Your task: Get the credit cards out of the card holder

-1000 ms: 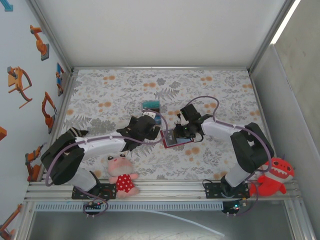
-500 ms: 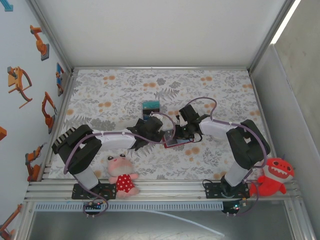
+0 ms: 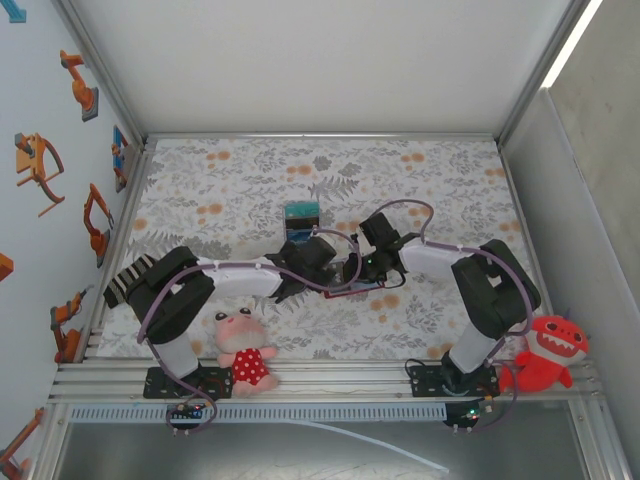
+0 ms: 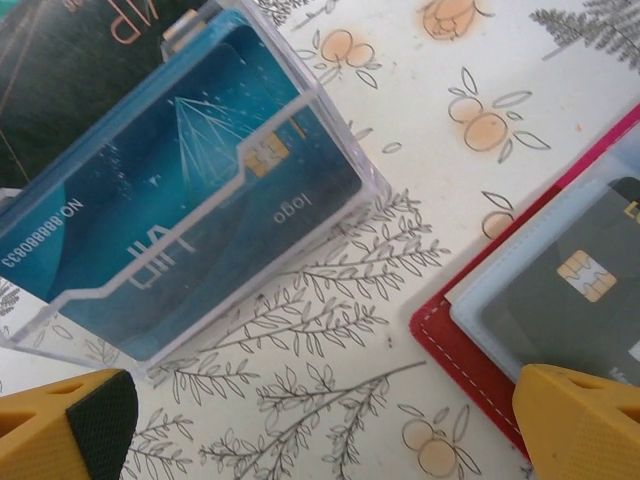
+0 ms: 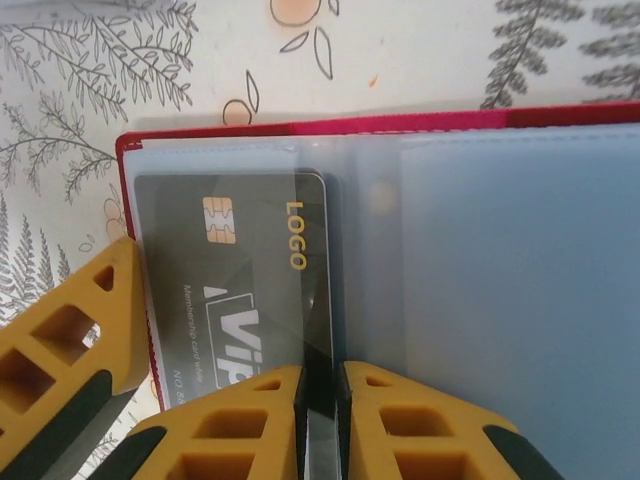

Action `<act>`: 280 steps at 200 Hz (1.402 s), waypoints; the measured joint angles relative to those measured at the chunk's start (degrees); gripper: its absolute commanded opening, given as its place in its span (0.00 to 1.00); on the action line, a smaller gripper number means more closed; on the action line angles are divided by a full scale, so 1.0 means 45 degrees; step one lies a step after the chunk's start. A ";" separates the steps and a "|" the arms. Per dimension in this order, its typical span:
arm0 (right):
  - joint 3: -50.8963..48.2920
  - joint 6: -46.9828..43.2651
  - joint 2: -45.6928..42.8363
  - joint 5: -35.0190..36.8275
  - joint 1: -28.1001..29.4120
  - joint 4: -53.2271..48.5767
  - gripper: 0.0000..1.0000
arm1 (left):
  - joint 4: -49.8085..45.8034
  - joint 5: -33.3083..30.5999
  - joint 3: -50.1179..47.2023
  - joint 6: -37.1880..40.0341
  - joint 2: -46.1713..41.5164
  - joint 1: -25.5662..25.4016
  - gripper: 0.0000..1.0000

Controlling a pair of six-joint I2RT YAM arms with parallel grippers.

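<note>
Wide-open room across the far half of the tabletop (image 3: 420, 180), and both far corners are free for a pass. The jam is in the middle, where the left arm (image 3: 235, 275) and right arm (image 3: 440, 258) reach in from the near edge and meet, the clear case (image 4: 190, 200) just beyond them. A strip of bare cloth runs between that case and the card holder (image 4: 462, 340). The left gripper (image 4: 325, 425) straddles it, jaws spread wide. The right gripper (image 5: 320, 385) is part open at the card holder's pocket, blocking it. A plush toy (image 3: 243, 350) crowds the near edge, and a red plush (image 3: 548, 352) sits past the near right corner.
</note>
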 measured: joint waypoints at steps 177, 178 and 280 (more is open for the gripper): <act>-0.2419 0.2526 -0.0758 -0.2171 -0.0209 0.3886 0.13 | -0.1404 -0.0146 -0.0369 -0.1365 -0.0495 -0.0471 0.97; -0.2424 0.2531 -0.0758 -0.2181 -0.0209 0.3895 0.13 | -0.1404 -0.0146 -0.0369 -0.1365 -0.0495 -0.0471 0.97; -0.2725 0.2856 -0.0758 -0.2696 -0.0311 0.4852 0.01 | -0.1647 -0.0287 -0.0364 -0.1365 -0.0495 -0.0471 0.97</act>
